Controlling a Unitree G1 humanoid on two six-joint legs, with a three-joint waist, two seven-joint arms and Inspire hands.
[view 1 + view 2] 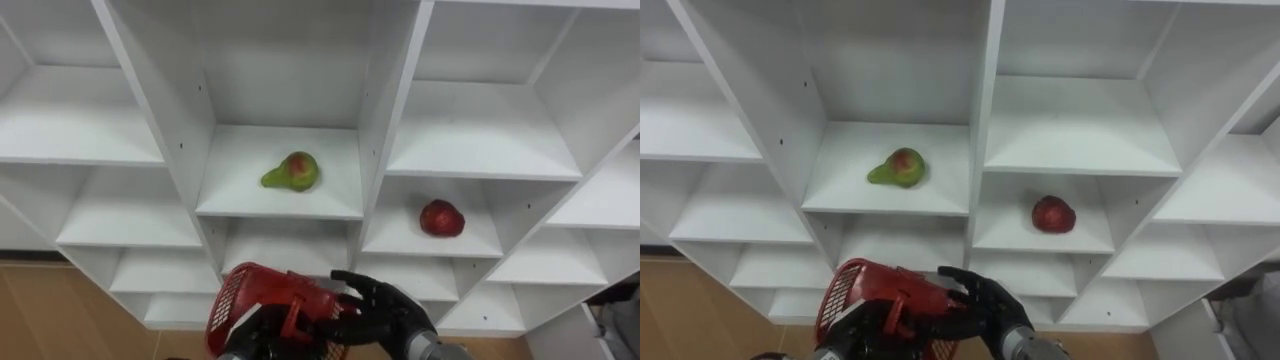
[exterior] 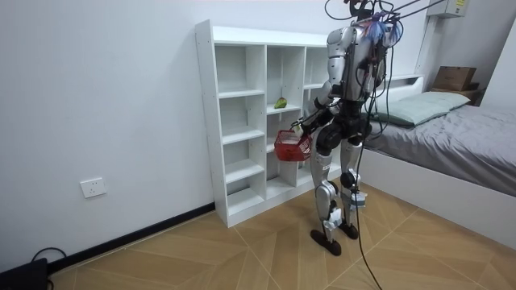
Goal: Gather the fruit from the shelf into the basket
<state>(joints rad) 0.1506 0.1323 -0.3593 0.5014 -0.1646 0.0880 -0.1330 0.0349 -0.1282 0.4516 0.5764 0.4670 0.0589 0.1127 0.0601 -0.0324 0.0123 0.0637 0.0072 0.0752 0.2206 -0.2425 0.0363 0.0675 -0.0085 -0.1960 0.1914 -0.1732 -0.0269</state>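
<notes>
- White open compartments of the closet [image 1: 390,120] rise in front of the robot, which stands close before it on a wooden floor [image 2: 266,250], with a bed [image 2: 451,129] off to the room view's right.
- Nothing looks collected yet: both fruits lie on their shelves, and I cannot tell whether the basket holds anything.
- A pear [image 1: 292,172] rests alone on a shelf in the middle column. It is green with a reddish blush and lies on its side, narrow end toward the robot's left.
- An apple [image 1: 441,218], dark red and roundish, sits one shelf lower in the column just to the right, well apart from the pear.
- A red mesh basket [image 1: 250,295] is held low in front of the robot, below both fruit shelves.
- The right hand [image 1: 385,305] rests against the basket's side, its fingers spread and loosely extended, pinching nothing.
- The left hand [image 1: 255,340] sits under the basket by its handle; its fingers are closed on the handle, holding the basket up.
- Left to do, as I judge it: reach up, take each fruit and drop it in the basket.
</notes>
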